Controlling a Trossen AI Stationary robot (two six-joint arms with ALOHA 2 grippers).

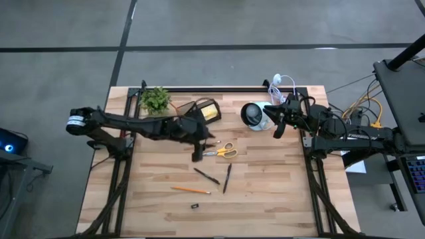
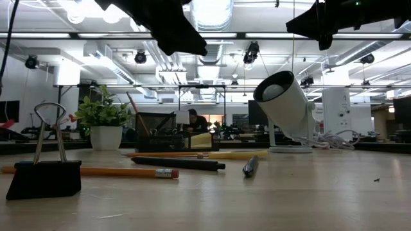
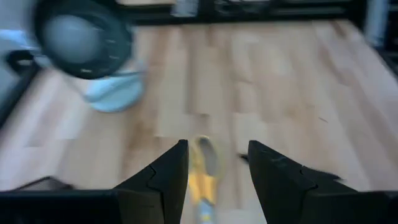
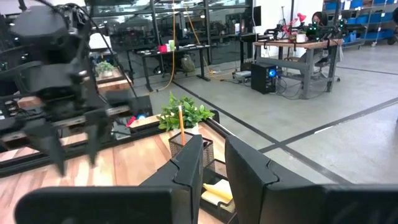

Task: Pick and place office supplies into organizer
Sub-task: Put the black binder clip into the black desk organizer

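Pale wood planks make up the tabletop [image 1: 265,192], which stands on a grey concrete floor [image 1: 60,66]; the low view looks into a big workshop with ceiling lights and a person seated far back. Near the far edge sits the black organizer [image 1: 202,109], a yellow sticky-note block [image 1: 210,113] inside it and an orange pencil [image 4: 181,121] standing upright in it, just beside a green plant [image 1: 155,99]. A white spotlight lamp stands further right, near a white cable [image 1: 282,83]. Yellow-handled scissors [image 1: 222,151] lie mid-table, with the left end effector [image 1: 198,155] high above the table near them, fingers spread and empty. Nearer the front lie two dark pens [image 1: 227,178], another orange pencil [image 1: 190,190] and a black binder clip [image 2: 48,173]. The right end effector [image 1: 279,129] hovers beside the lamp, its fingers parted, gripping nothing
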